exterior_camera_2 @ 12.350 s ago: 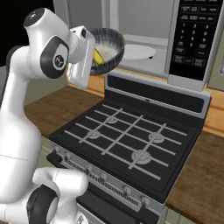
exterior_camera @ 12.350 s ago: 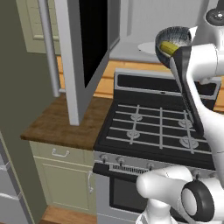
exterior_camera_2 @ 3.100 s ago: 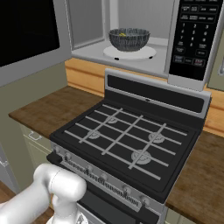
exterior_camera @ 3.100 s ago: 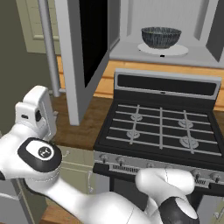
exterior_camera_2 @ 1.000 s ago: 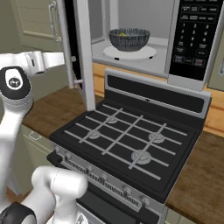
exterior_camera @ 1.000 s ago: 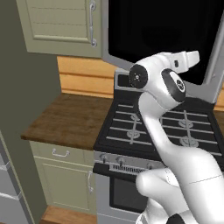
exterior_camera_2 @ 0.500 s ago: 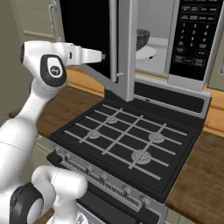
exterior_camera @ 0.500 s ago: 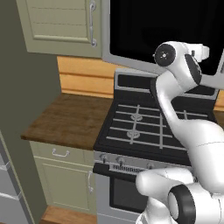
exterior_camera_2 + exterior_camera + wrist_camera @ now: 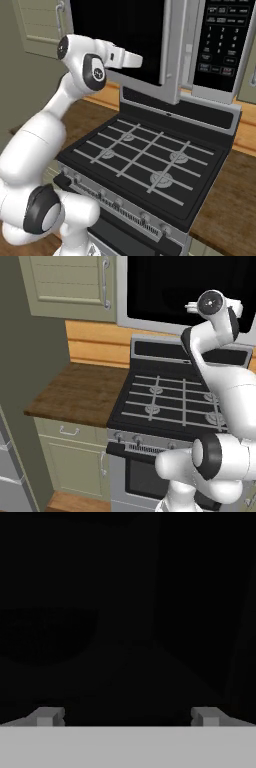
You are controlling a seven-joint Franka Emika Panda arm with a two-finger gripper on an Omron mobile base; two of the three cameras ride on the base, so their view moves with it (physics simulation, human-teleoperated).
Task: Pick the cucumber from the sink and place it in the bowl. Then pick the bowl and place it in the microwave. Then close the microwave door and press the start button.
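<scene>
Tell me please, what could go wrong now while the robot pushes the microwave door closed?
1. The microwave door is almost shut but its handle edge still stands off the frame, so it may not latch.
2. The open pincer presses against the black glass; its fingertips might slide sideways rather than push.
3. The start button on the keypad is not yet pressed; pressing it before latching would probably fail.

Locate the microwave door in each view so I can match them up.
Left base view: microwave door, the black glass panel across the top, right of the green cabinet.
Right base view: black panel at top centre, its grey frame edge just left of the keypad.
Hand view: dark glass right in front of the open gripper.
Shared landmark: the stove below the door in both base views.
</scene>
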